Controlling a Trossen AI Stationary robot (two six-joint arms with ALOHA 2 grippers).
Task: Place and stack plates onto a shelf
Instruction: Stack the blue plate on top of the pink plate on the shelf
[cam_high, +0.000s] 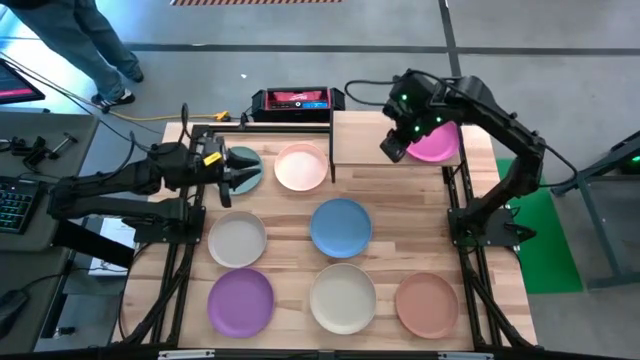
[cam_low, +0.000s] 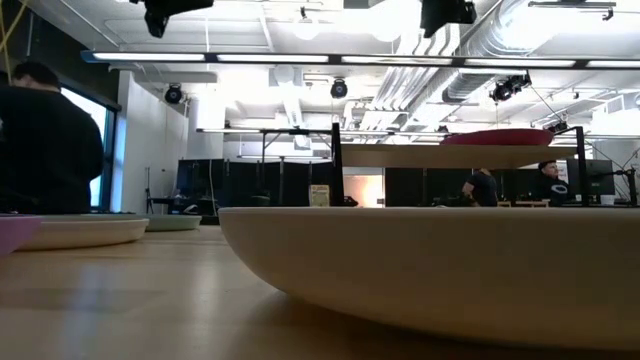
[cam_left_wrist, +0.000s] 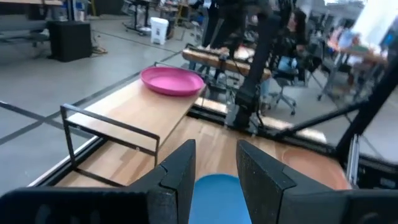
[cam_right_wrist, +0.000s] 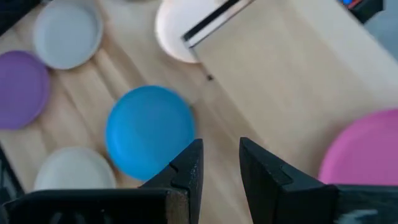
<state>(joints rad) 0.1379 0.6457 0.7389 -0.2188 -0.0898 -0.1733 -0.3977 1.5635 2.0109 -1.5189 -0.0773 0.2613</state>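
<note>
The shelf (cam_high: 375, 140) stands at the table's far edge, right of the middle. The magenta plate (cam_high: 440, 143) lies flat on the shelf's right end; it also shows in the left wrist view (cam_left_wrist: 172, 80). My right gripper (cam_high: 396, 148) hangs open and empty above the shelf board (cam_right_wrist: 298, 74), just left of the magenta plate (cam_right_wrist: 367, 152). My left gripper (cam_high: 232, 172) is open over the teal plate (cam_high: 250, 165), which lies on the table. The pale pink (cam_high: 301, 166), blue (cam_high: 340, 227), grey (cam_high: 237, 238), purple (cam_high: 240, 300), cream (cam_high: 342, 297) and salmon-brown (cam_high: 426, 304) plates lie flat on the table.
A black and red box (cam_high: 296, 100) sits behind the table's far edge. Black frame posts (cam_high: 462, 215) run along both table sides. A person (cam_high: 85, 45) stands beyond the far left corner. The shelf's left half is bare.
</note>
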